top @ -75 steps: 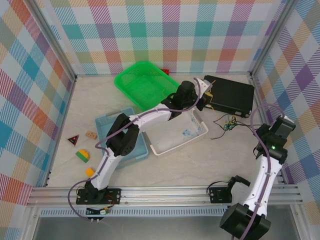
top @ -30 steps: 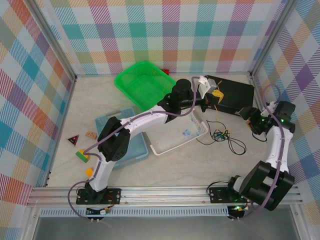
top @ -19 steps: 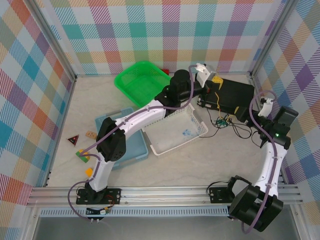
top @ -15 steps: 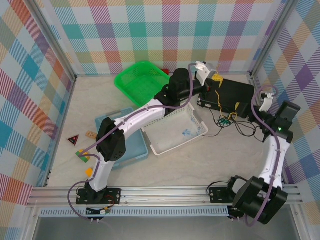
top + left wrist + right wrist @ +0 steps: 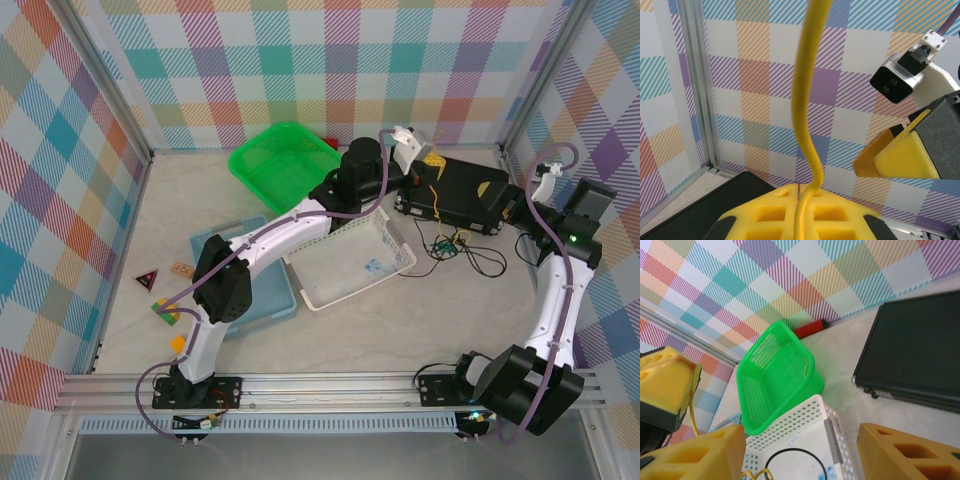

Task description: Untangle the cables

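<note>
Left pincer [image 5: 805,200] first: it is seen clamped tight on the thin yellow cable [image 5: 807,100], which is pinched between the yellow foam pads and runs straight up the wrist view. From above, that pincer is held high over the left end of the flat black rectangular case [image 5: 470,180]. The yellow strand is drawn down from it to the small knot of cables [image 5: 450,244], which is found on the pale surface [image 5: 400,330] just in front of the case, with a loose loop of thin black cable [image 5: 483,262] trailing beside it. Now the change: the right pincer [image 5: 801,452] has been swung in over the case's front edge, nearer its partner than half a second back. Its pads are held apart with nothing between them, and the white perforated basket [image 5: 790,425] can be seen through the gap. Against a second ago, the knot has been dragged away from the basket toward the case and the left pincer has been raised, so slack has been taken out of the yellow strand. Nothing is judged freed yet: green and yellow are bunched together in the knot, and a second hold on the bundle is probably wanted before the yellow can be pulled clear.
</note>
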